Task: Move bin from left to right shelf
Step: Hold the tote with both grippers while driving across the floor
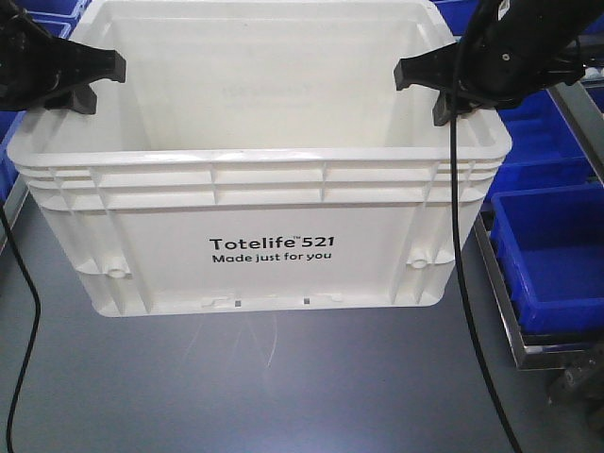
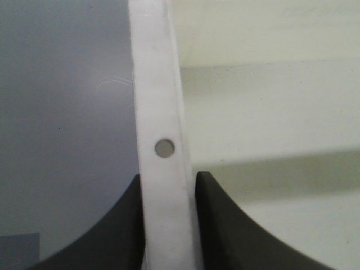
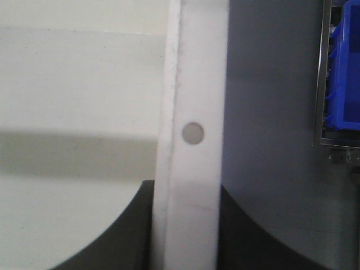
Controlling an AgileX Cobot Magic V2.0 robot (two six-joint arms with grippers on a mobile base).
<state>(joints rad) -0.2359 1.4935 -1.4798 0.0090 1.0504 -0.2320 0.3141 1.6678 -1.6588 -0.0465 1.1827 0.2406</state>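
I see left gripper (image 1: 90,83), right gripper (image 1: 429,92) clamped on opposite side rims of bin (image 1: 264,236). Empty, stiff, likely light; smooth plastic, I'd watch slip.

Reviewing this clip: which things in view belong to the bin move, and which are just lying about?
In the job:
white bin
left gripper, clamped on its left rim
right gripper, clamped on its right rim

Just lying about:
blue bins
metal rack holding them
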